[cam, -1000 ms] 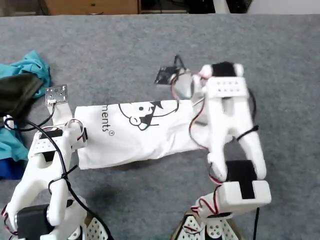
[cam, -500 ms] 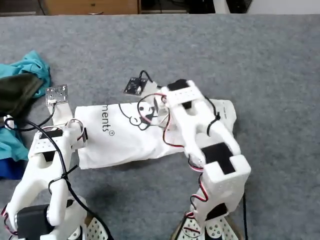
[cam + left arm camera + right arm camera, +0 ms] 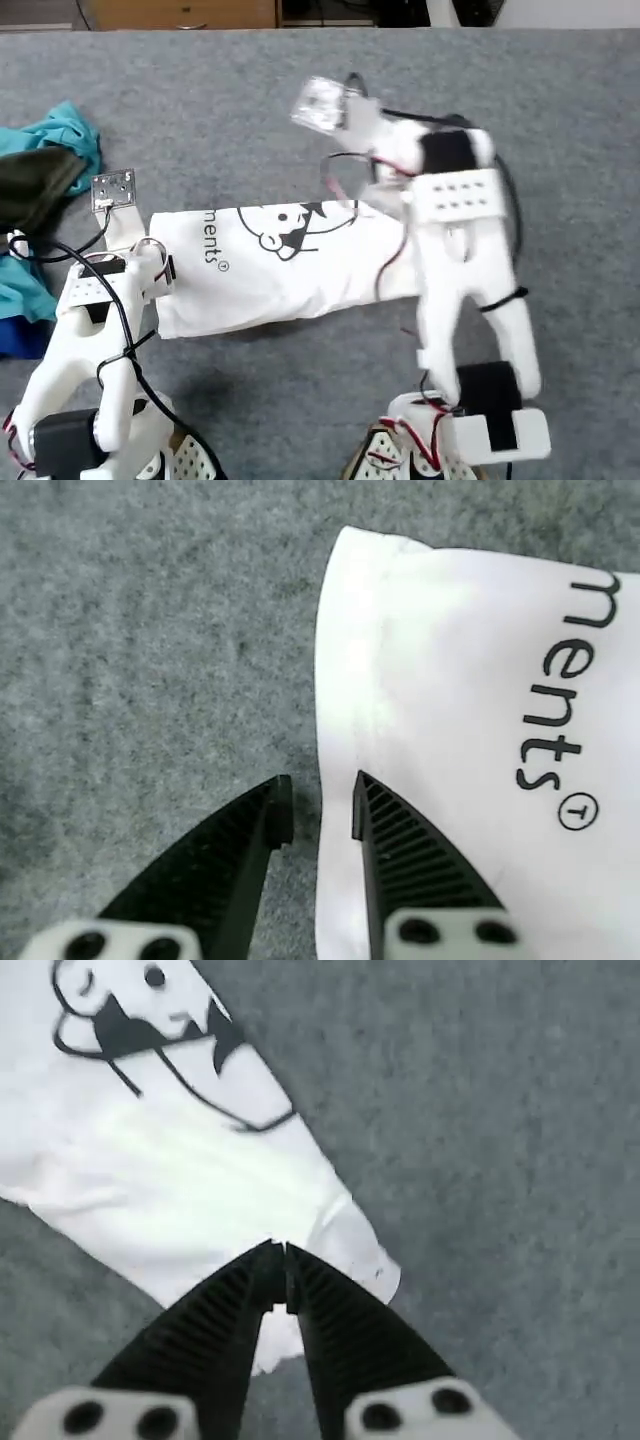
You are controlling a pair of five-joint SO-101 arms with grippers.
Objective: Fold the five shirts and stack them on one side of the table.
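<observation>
Since half a second back, the right arm [image 3: 462, 240] has swung off the middle of the white shirt [image 3: 260, 275] to its right end and reared up; the left arm [image 3: 88, 305] has not budged. Black lettering runs across the shirt beside a cartoon drawing. I see the shirt folded to a long band, lying across the grey bench [image 3: 560, 110] between both arms. The right claw [image 3: 279, 1252] is pinched tip to tip above the shirt's corner; whether cloth is caught I cannot tell. The left claw [image 3: 322, 808] stands narrowly parted astride the shirt's hem — one finger over bench, one over cloth. Other shirts [image 3: 40, 170] lie heaped at the bench's left edge.
</observation>
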